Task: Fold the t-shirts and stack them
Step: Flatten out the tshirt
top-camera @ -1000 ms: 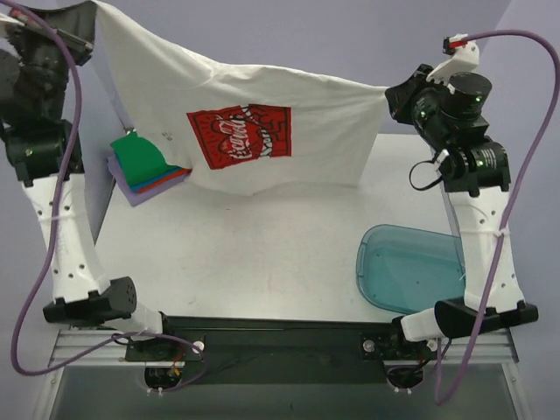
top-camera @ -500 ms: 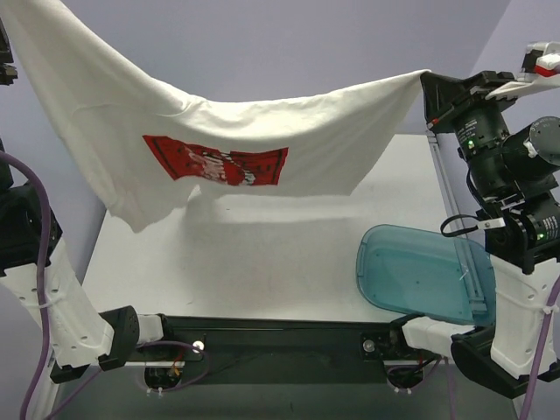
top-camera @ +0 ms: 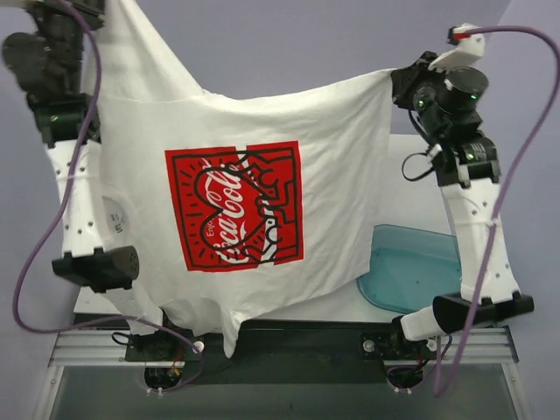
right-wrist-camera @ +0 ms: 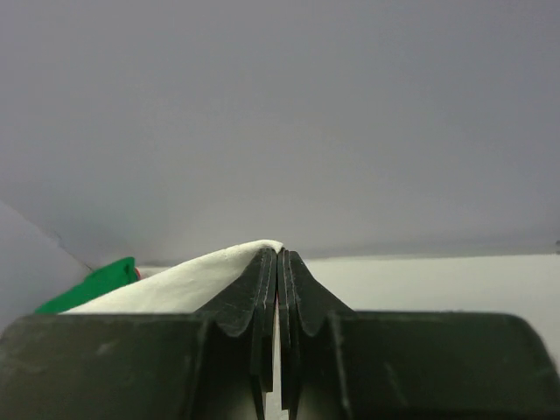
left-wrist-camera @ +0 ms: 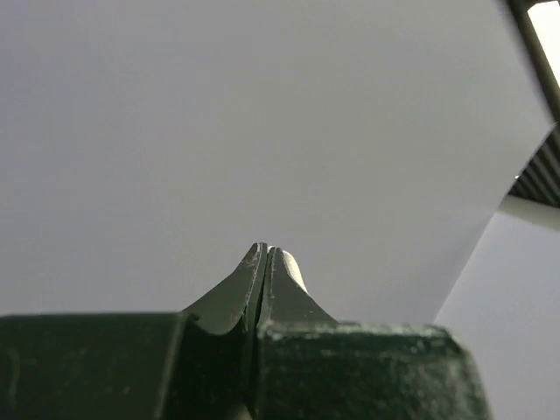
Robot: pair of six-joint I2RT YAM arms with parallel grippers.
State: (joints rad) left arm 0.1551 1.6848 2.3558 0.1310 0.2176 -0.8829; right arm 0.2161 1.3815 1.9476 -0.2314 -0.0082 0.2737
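Both top corners of shirt (top-camera: 236, 175) pinched tight: left gripper (left-wrist-camera: 265, 254) at upper left of top view, right gripper (right-wrist-camera: 278, 254) at upper right. Hangs spread over centre, hem past table's (top-camera: 350, 308) near edge, right edge overlapping bin (top-camera: 411, 262) rim. Open air above sagging top edge.

White t-shirt (top-camera: 341, 140), red-and-white logo (top-camera: 234, 206)

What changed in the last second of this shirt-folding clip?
Both arms swung the white t-shirt so its hem flew toward the near edge. It now hangs spread with its red logo facing the top camera, hiding the folded stack from that view. Nothing was taken or released: the left gripper and right gripper stay shut on its top edge. The blue bin has not moved.
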